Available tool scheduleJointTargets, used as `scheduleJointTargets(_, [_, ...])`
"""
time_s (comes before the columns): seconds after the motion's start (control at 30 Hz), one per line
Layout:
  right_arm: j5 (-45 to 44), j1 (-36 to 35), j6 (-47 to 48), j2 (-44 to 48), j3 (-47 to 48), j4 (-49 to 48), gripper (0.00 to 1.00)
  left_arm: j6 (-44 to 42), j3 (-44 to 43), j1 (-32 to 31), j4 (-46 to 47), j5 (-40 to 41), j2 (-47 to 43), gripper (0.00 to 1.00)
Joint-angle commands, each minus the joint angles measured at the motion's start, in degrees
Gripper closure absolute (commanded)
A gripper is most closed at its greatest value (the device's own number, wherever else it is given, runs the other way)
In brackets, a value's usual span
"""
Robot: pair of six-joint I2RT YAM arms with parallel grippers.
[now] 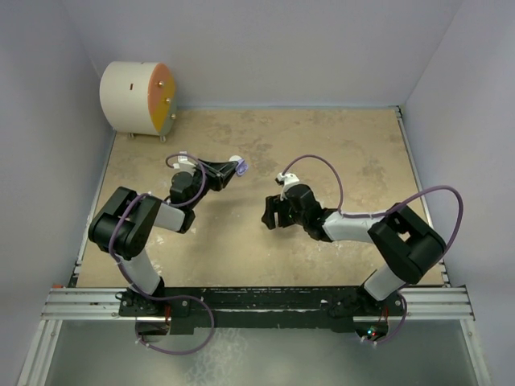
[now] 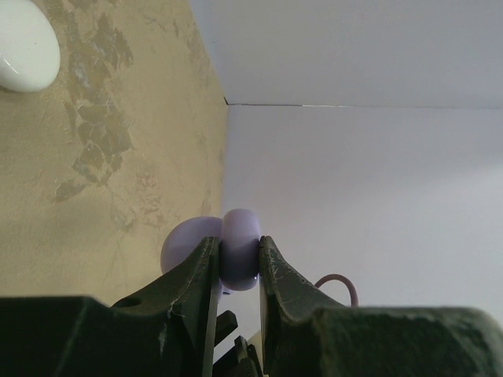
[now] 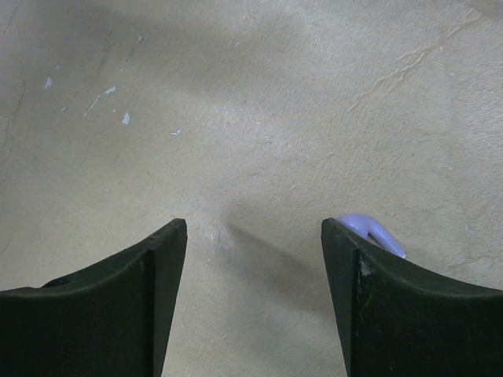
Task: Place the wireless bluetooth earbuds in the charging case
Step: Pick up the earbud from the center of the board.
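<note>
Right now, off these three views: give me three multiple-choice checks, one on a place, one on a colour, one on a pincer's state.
1. Where does the drum stand?
A far left corner
B far right corner
C between the arms

2. What colour is the case in the left pincer?
A orange
B lilac
C black

3. How is the right pincer?
A shut on an earbud
B shut on nothing
C open, holding nothing

Key:
1 A: the top view shows it at the back, on the left.
2 B: the left wrist view shows a lilac disc clamped in it.
3 C: its jaws stand apart over the table, and an earbud lies beside one.
</note>
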State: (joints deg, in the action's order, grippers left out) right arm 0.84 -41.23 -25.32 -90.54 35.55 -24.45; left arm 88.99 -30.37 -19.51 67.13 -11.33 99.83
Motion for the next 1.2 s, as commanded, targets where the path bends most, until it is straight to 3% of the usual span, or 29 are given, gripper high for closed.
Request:
scheduleJointTargets(0.0, [-1.9, -0.1, -0.9, -2.0, 0.9, 2.7, 0.28, 0.5, 0.4, 0.7, 3.8, -0.4, -2.6, 1.00])
scheduleJointTargets(0.83, [-5.2, 4.6, -0.4, -3.7, 3.2, 4.3, 0.24, 0.7, 1.6, 1.1, 4.3, -0.5, -3.3, 1.00])
scheduleJointTargets(1.17, [-8.8, 4.6, 3.2, 2.4, 7.4, 6.6, 0.25, 1.0, 2.0, 1.2, 5.1, -0.4, -3.0, 1.00])
